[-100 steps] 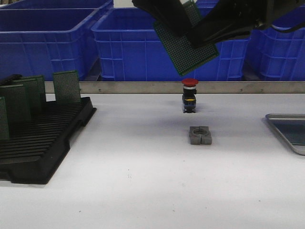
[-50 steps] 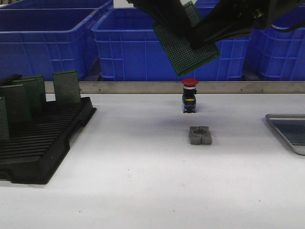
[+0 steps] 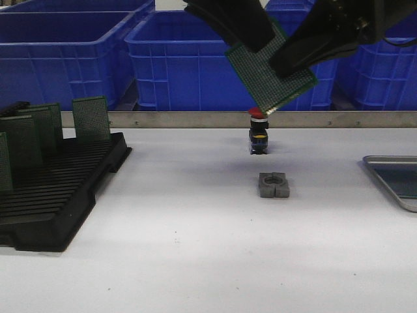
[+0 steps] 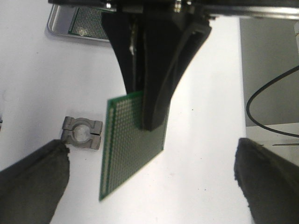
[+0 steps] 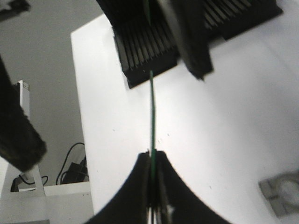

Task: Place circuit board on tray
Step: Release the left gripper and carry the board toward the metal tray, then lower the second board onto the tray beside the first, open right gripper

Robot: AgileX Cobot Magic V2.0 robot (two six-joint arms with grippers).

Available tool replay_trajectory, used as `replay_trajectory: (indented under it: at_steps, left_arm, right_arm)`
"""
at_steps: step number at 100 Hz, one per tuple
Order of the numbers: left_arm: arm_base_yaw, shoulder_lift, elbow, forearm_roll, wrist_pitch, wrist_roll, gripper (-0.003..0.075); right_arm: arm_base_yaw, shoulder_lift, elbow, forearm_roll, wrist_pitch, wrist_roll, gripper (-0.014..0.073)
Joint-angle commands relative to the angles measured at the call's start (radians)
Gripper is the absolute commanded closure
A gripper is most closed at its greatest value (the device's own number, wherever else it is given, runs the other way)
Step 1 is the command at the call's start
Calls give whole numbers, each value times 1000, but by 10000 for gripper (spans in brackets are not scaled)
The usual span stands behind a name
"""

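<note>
Front view: circuit board [image 3: 270, 73], green perforated type, held tilted high above the bench [image 3: 195, 261] where both arms meet, over a red push button [image 3: 258, 134] and a grey clamp block [image 3: 273, 185]. The right fingers [image 3: 292, 57] overlap its upper right edge. Black slotted rack [image 3: 58, 195], at the left, carries further boards [image 3: 91, 117] upright. The tray [image 3: 384, 158] sits at the far right edge, well apart from the held board, with blue bins [image 3: 182, 59] behind a metal rail. Left wrist view: the left fingers [image 4: 32, 182] are spread wide and released, clear of the board on either side, while the opposing arm's pair pinches the board's upper edge. The tray holds one board already [image 4: 88, 18]. Right wrist view: the board appears edge-on as a thin green line, with the right fingers clenched on its near edge and the rack beyond. Judgement: a mid-air handover, arranged because the rack lies on the left arm's side and the tray on the right arm's side. The edge grip looks chosen to spare the board's faces and allow a flat lay-down. Carriage to the tray is not yet done.
</note>
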Motion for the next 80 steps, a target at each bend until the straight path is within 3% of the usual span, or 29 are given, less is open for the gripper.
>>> replay_trajectory:
  at_steps: [1, 12, 35, 53, 80]
  left_arm:
    - [-5, -58, -25, -59, 43, -10, 67]
    - [-5, -58, -25, -59, 43, -10, 67]
    - [-5, -58, -25, -59, 43, -10, 67]
    - [-5, -58, -25, -59, 43, -10, 67]
    - [-5, -58, -25, -59, 43, -10, 67]
  right_arm:
    - [-35, -45, -58, -47, 65, 124, 659]
    - [-91, -45, -89, -133, 65, 245, 659]
    - [-246, -43, -88, -136, 51, 275, 659]
    - [-373, -7, -88, -136, -16, 393, 659]
    - [-470, 121, -88, -135, -25, 454, 659]
